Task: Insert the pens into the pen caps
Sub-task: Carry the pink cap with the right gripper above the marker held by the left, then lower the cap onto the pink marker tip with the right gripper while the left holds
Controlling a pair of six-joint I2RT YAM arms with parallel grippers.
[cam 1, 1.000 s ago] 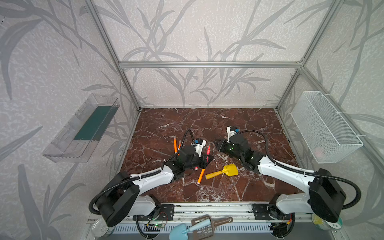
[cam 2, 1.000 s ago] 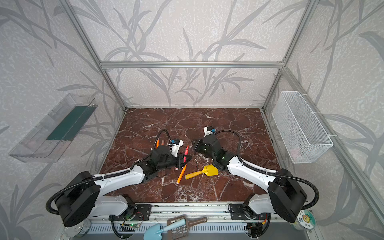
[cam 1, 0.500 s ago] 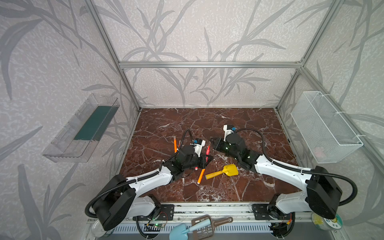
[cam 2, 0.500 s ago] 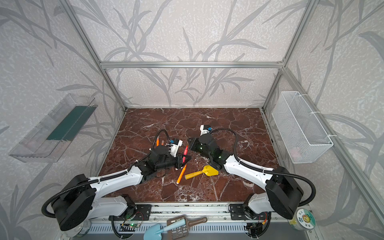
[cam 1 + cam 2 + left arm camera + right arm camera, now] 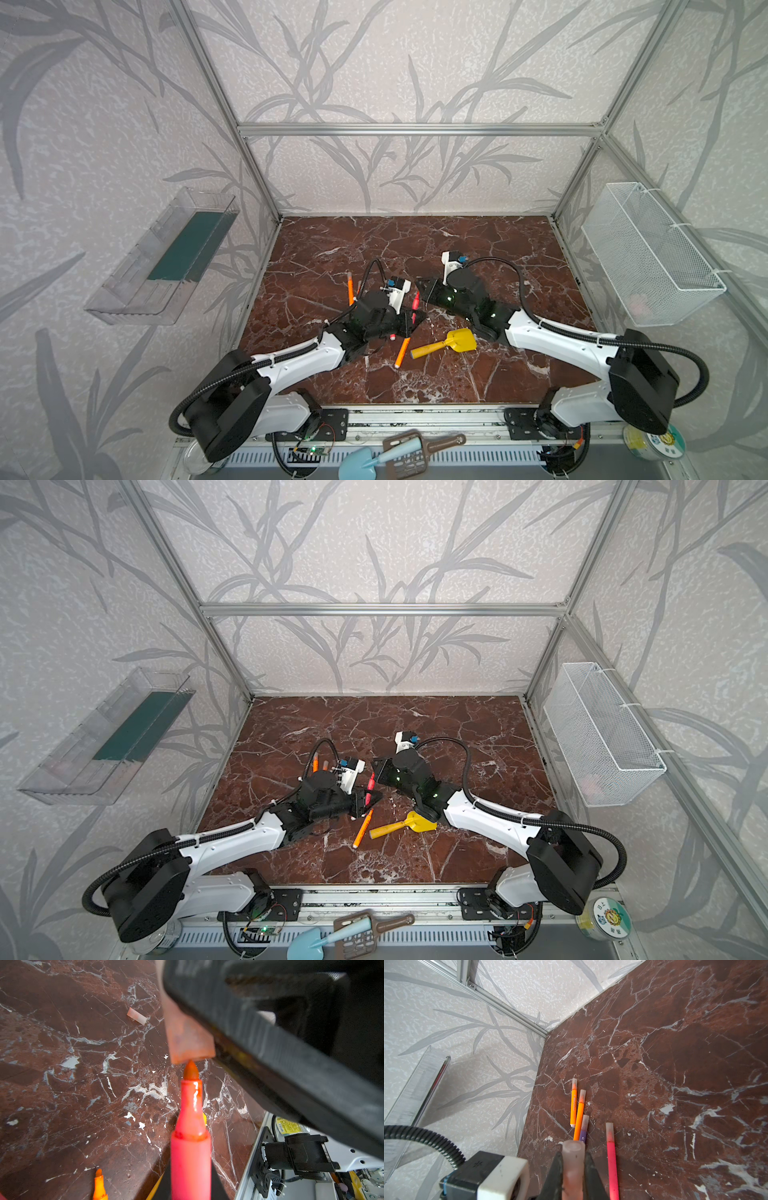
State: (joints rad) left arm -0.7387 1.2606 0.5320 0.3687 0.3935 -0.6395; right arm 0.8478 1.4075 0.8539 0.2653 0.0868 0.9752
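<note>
The pinkish-red pen (image 5: 190,1157) has its bare tip at the mouth of a pale cap (image 5: 187,1043).

- The worktop (image 5: 457,245) looks like polished red-brown marble with white veins, smooth and faintly glossy.
- The pink-red pen (image 5: 190,1147) is smooth, glossy plastic with a bright highlight on its neck. Its tip looks like matt felt.
- The pen cap (image 5: 573,1159) is frosted, translucent pale-pink plastic, satin rather than shiny.
- The fingers (image 5: 555,1176) on the cap are matt black.
- The frame bar (image 5: 415,129), upper middle in both top views, is brushed bare metal.
- The walls (image 5: 415,62) look matt and rough-grained, like paper.
- The basket (image 5: 648,249), at the right, is white-coated wire mesh.
- The tray (image 5: 166,266), at the left, is clear plastic.
- The toy shovel (image 5: 446,344) is smooth yellow plastic.
</note>
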